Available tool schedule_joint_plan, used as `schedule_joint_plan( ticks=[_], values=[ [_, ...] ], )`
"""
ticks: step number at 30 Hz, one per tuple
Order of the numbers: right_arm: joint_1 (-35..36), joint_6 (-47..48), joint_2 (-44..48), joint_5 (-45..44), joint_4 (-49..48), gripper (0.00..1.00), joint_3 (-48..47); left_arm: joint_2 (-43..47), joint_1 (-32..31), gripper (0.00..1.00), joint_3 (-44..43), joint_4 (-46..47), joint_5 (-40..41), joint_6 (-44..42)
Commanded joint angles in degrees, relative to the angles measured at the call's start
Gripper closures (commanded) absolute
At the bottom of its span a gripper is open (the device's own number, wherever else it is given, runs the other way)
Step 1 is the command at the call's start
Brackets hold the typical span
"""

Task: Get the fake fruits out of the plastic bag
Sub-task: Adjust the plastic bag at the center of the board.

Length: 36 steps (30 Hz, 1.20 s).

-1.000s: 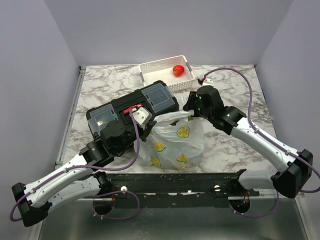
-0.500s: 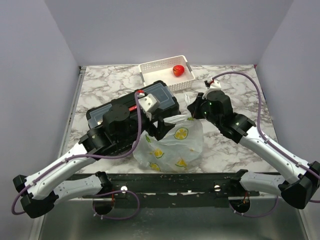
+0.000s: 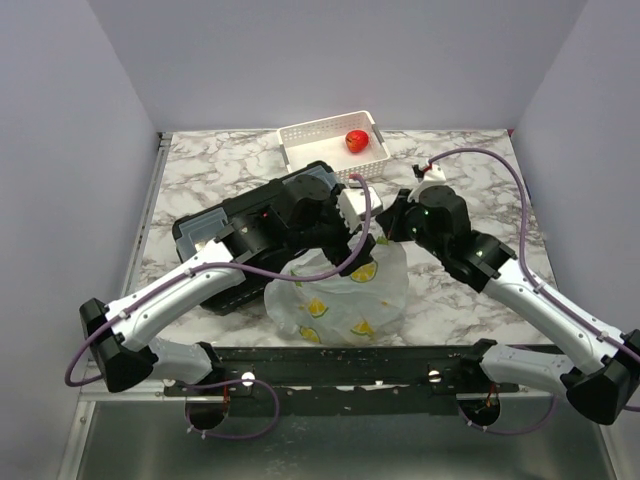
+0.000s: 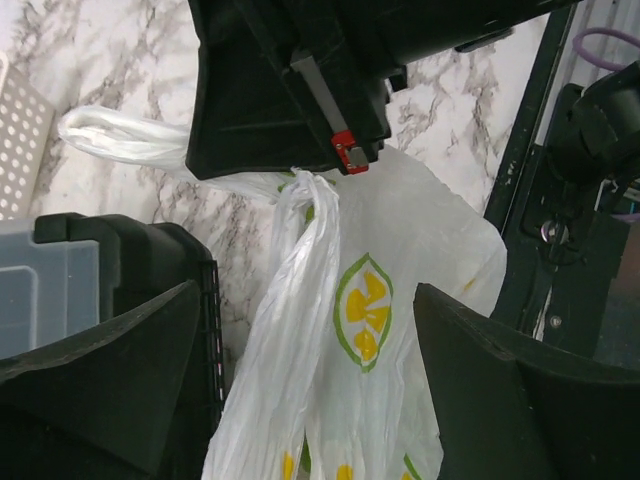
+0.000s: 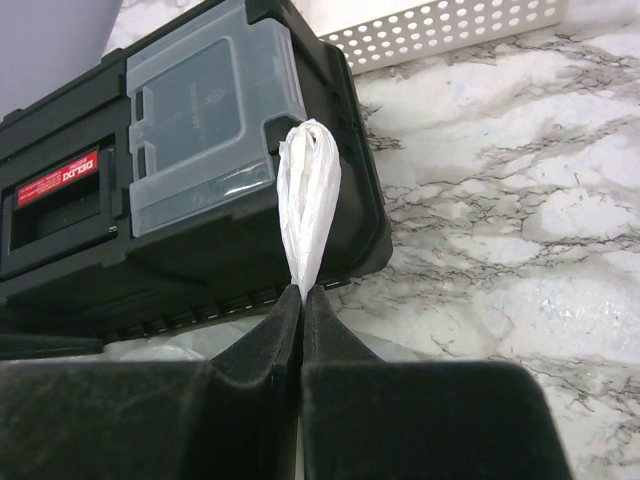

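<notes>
The plastic bag (image 3: 340, 300), white and crinkly with yellow-green lemon prints, lies on the marble table in front of the black toolbox. My right gripper (image 3: 387, 226) is shut on its twisted handle (image 5: 308, 195), which stands up out of the closed fingertips (image 5: 302, 292). My left gripper (image 3: 350, 256) hangs open over the top of the bag. In the left wrist view the bag (image 4: 370, 300) lies between its wide-spread fingers (image 4: 305, 290), apart from both. No fake fruit shows through the bag. One red fake fruit (image 3: 356, 140) lies in the white basket.
The black toolbox (image 3: 250, 225) with a clear lid compartment (image 5: 205, 110) sits left of the bag, partly under my left arm. A white perforated basket (image 3: 310, 135) stands at the back. A black rail (image 3: 340, 365) runs along the near table edge.
My left gripper opened and swung right from beside the toolbox to above the bag. My right gripper closed on the bag's handle and stayed about in place.
</notes>
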State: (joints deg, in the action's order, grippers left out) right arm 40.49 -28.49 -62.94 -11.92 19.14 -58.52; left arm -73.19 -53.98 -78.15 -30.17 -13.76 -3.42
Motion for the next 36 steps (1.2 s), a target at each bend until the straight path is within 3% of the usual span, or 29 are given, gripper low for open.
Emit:
schedule_joint_plan(
  ticks=[1,6,9,10,13,18,24,31,36],
  values=[
    [-0.11,-0.84,1.74,1.28,-0.22,0.97,0.84,-3.77,-0.07,0.17,-3.57,-1.40,2.46,1.36],
    [-0.06,-1.59,3.65,0.93,1.69,0.97,2.17,-4.38,-0.03,0.43,-4.41,1.09,9.52,4.36],
    [-0.13,-2.25,5.64,0.20,2.84,0.97,3.36,-3.82,-0.08,0.81,-4.36,3.62,11.83,6.63],
    [-0.11,-2.32,6.19,-0.28,3.58,0.97,3.39,-3.80,-0.08,0.90,-4.42,4.35,12.28,7.26],
    [-0.06,-3.30,8.91,-5.14,6.85,0.97,3.12,-3.63,-0.08,1.00,-4.02,8.72,12.44,10.52],
    [-0.06,-5.64,12.95,-20.23,14.77,0.99,-0.75,-4.30,0.01,1.00,-3.46,20.08,6.43,17.96],
    [-0.11,-2.81,12.87,-33.09,18.85,0.99,-5.72,-10.37,0.74,1.00,-11.73,27.34,1.31,26.20],
    [-0.22,4.21,3.17,-41.37,18.31,0.99,-15.77,-21.91,5.35,1.00,-36.25,18.66,-5.46,27.48],
    [-0.35,7.57,0.83,-40.51,15.58,0.99,-19.47,-21.79,9.40,1.00,-37.99,17.78,-9.10,28.81]
  ],
)
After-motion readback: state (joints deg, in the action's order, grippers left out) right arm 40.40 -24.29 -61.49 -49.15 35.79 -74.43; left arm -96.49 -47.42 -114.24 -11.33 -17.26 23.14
